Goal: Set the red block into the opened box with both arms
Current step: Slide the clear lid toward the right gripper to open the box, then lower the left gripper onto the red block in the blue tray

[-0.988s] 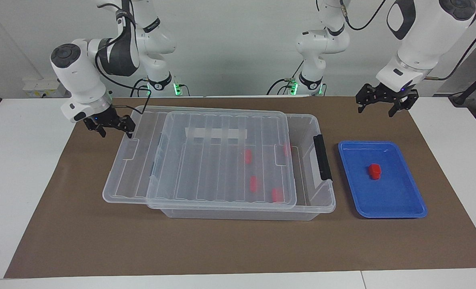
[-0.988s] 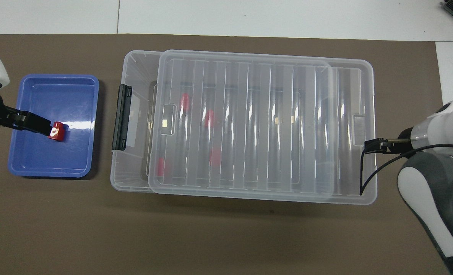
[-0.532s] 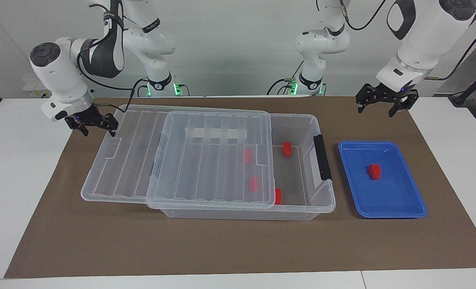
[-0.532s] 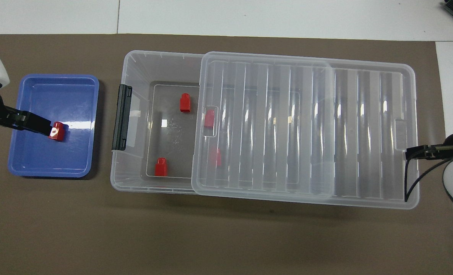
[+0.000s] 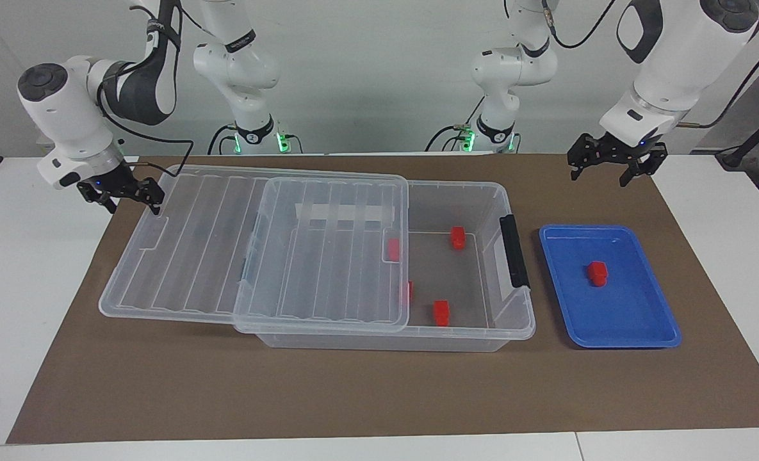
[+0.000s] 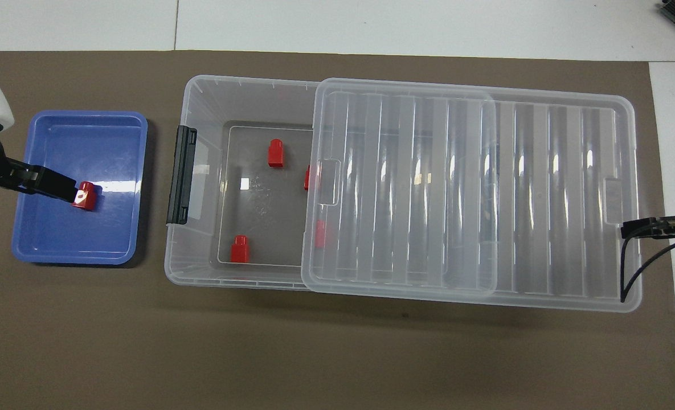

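One red block lies in the shallow blue tray. My left gripper hangs open and high above the tray, clear of that block, and waits. The clear box stands mid-table. Its ribbed lid is slid toward the right arm's end, baring the end with the black handle. Two red blocks lie in the bared part, and others show partly under the lid. My right gripper stands open at the lid's end rim.
A brown mat covers the table under the box and tray. The lid overhangs the box toward the right arm's end. A strip of white tape shows through the lid.
My right gripper has moved toward its own end of the table and the lid has slid along with it, uncovering the handle end of the box. The left arm has stayed still.
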`<state>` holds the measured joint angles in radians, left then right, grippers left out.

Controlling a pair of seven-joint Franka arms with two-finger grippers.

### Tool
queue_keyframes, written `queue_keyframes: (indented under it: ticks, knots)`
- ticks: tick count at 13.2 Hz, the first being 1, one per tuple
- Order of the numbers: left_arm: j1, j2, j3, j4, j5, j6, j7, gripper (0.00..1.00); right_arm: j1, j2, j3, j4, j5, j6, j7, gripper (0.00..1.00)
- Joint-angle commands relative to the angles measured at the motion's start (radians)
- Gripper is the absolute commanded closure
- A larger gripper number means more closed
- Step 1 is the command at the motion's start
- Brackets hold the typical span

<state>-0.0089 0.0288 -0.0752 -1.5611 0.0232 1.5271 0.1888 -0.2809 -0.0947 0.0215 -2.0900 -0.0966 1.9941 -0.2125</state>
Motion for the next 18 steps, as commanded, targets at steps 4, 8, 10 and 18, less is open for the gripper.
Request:
queue_keyframes:
  ticks: [4,8,10,18]
  knots:
    - [-0.002,-0.023,0.002,-0.02,0.017,0.01,-0.009,0.0,0.054,-0.005,0.021,0.142,-0.005,-0.133,0.1,0.0]
    - [-0.002,-0.023,0.0,-0.022,0.017,0.01,-0.009,0.0,0.17,0.01,0.024,0.246,0.001,-0.217,0.336,0.0]
    - [-0.002,-0.023,0.0,-0.022,0.017,0.01,-0.009,0.0,0.222,0.038,0.026,0.35,0.004,-0.283,0.419,0.0]
    - [-0.002,-0.023,0.002,-0.02,0.017,0.01,-0.009,0.0,0.232,0.075,0.028,0.537,0.084,-0.409,0.515,0.0]
